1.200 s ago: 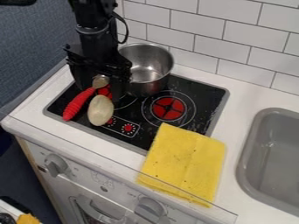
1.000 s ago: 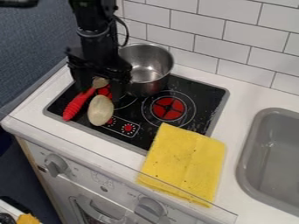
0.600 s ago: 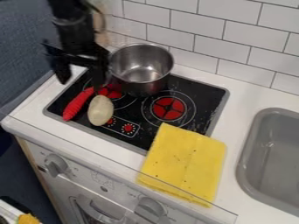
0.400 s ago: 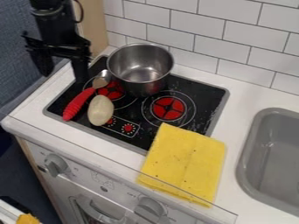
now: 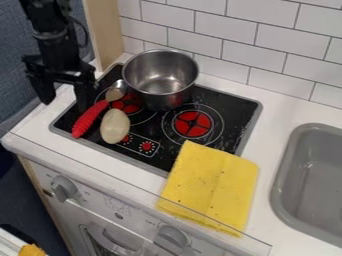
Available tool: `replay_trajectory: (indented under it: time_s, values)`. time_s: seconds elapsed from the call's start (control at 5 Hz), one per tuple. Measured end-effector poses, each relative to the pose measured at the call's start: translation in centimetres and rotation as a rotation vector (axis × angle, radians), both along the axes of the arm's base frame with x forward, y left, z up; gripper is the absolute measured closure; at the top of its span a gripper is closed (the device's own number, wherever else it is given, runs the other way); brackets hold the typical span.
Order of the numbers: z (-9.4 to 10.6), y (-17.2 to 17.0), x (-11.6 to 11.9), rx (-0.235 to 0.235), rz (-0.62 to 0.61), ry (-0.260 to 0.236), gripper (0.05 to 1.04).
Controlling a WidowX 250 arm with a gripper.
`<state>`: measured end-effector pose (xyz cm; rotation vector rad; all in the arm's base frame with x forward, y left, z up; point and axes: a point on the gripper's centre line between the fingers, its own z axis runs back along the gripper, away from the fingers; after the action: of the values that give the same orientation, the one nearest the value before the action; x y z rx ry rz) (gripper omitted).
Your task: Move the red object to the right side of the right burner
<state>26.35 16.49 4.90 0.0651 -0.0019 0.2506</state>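
Note:
At the upper left hangs the gripper (image 5: 65,101), open, its two fingers wide apart with nothing between them. It is left of the red-handled spoon (image 5: 89,119), which lies slanted on the left of the stove, its metal bowl toward the pot. The right burner (image 5: 192,124) has a red centre with a dark cross and is uncovered. The left burner (image 5: 127,104) is partly hidden by the spoon and the pot.
A steel pot (image 5: 161,75) stands at the stove's back. A pale oval object (image 5: 115,126) lies beside the spoon's handle. A folded yellow cloth (image 5: 210,186) overlaps the stove's front right edge. The grey sink (image 5: 312,180) is at far right.
The gripper has moved left, away from the pot and the spoon, and its last shift is slightly downward. The spoon, pot, oval object and cloth have kept their places.

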Motion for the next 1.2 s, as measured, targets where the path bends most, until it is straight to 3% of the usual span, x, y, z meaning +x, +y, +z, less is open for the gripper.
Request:
replay_trajectory:
  time_s: [0.4, 0.8, 1.0, 1.2]
  values:
    - [-2.4, -0.7, 0.3, -0.031, -0.002, 0.036, 0.081]
    - [-3.8, -0.9, 1.3, -0.002, -0.012, 0.065, 0.082]
    - [-3.9, -0.6, 1.7, 0.008, -0.004, 0.069, 0.133]
    - [-4.0, -0.9, 2.0, 0.022, 0.001, 0.079, 0.401]
